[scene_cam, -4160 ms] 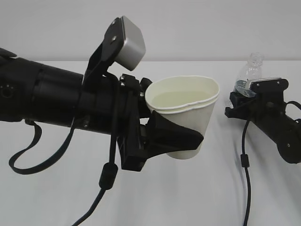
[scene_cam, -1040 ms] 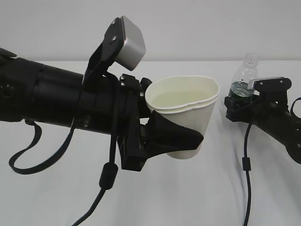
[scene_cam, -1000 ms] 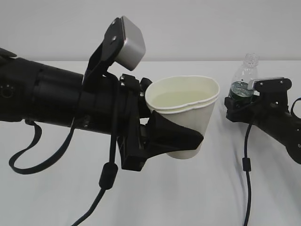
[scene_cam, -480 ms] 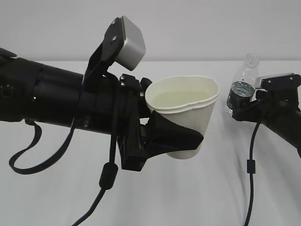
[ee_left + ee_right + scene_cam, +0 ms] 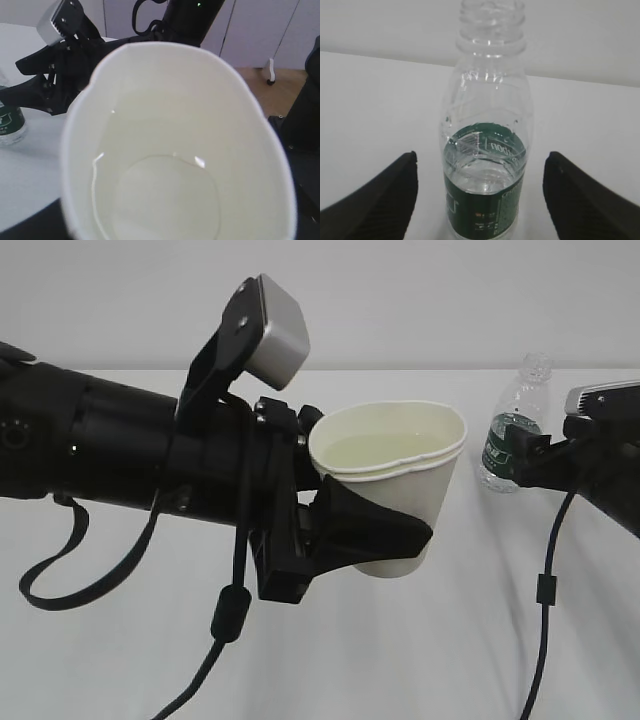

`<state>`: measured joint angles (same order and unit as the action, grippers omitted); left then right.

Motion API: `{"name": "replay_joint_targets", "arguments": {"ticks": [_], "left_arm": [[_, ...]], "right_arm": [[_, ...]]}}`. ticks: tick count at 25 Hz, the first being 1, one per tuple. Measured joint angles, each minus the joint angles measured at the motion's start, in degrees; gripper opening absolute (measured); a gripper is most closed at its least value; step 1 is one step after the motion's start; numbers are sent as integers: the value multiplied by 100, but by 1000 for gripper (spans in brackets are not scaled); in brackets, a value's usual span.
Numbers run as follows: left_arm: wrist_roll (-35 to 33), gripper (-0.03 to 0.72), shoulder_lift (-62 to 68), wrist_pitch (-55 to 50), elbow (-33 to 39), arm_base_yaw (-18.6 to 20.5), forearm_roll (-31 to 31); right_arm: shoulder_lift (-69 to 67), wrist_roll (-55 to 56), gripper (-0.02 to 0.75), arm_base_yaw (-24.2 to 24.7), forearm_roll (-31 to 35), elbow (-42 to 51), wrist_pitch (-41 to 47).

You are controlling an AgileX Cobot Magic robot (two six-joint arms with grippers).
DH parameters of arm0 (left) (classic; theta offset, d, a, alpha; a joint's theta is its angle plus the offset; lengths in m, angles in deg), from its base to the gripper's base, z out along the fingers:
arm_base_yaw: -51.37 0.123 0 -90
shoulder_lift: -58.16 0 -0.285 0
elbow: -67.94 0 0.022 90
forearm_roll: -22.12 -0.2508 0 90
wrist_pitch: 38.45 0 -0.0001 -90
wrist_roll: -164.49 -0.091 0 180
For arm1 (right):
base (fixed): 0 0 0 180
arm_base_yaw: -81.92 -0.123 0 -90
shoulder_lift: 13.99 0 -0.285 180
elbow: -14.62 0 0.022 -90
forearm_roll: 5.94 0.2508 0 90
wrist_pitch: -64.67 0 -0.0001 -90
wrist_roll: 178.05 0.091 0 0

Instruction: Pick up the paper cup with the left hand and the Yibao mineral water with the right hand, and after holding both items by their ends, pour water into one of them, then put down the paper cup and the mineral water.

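Note:
The white paper cup (image 5: 400,485) hangs upright above the table, with my left gripper (image 5: 400,532) shut on its lower wall. Clear water (image 5: 167,200) lies in its bottom, and the cup (image 5: 175,125) fills the left wrist view and hides the jaws there. The Yibao mineral water (image 5: 515,435) stands uncapped on the table at the right, partly full. My right gripper (image 5: 530,458) is open just right of it. In the right wrist view the bottle (image 5: 487,165) stands between the black fingers (image 5: 390,195), with a gap on each side.
A white table (image 5: 420,660) runs to a pale wall behind. Black cables (image 5: 545,590) hang from both arms over the table's front. In the left wrist view the right arm (image 5: 65,55) shows beyond the cup, with cabinet doors and floor behind it.
The right gripper has let go of the bottle and drawn back to the right. The bottle now stands free and upright on the table. The left arm and cup have not moved.

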<state>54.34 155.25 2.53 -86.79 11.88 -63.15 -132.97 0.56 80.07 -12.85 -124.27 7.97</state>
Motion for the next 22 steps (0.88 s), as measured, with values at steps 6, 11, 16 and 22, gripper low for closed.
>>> {"name": "replay_joint_targets", "arguments": {"ticks": [6,11,16,22], "left_arm": [[0,420,0,-88,0,-8,0],[0,420,0,-212,0,-8,0],[0,420,0,-626,0,-8,21],[0,420,14,-1223,0,-8,105]], "right_arm": [[333,0,592,0,68,138,47],[551,-12,592,0,81,232,70],[657,-12,592,0,89,250,193],[701,-12,592,0,89,259,250]]}}
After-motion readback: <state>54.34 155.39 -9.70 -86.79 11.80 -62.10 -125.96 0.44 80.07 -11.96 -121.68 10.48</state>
